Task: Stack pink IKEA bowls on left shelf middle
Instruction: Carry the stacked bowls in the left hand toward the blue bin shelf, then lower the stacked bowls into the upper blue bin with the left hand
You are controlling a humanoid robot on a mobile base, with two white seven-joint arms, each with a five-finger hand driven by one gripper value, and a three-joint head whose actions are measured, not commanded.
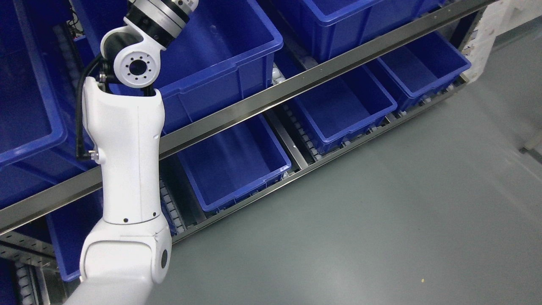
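Observation:
My left arm [127,169] rises from the lower left of the head view, white and jointed, and reaches up past the picture's top edge at the wrist [159,17]. Its hand is out of the picture. No pink bowl shows anywhere. The arm crosses in front of the shelf's metal rail [262,99] and a blue bin [220,46] on the upper level. The right arm is not seen.
Several blue plastic bins sit on a tilted roller shelf: large ones on the upper level [338,21], smaller empty ones below [237,165] [343,106] [423,63]. Grey floor [381,212] spreads to the right. A white post [493,29] stands at the shelf's far end.

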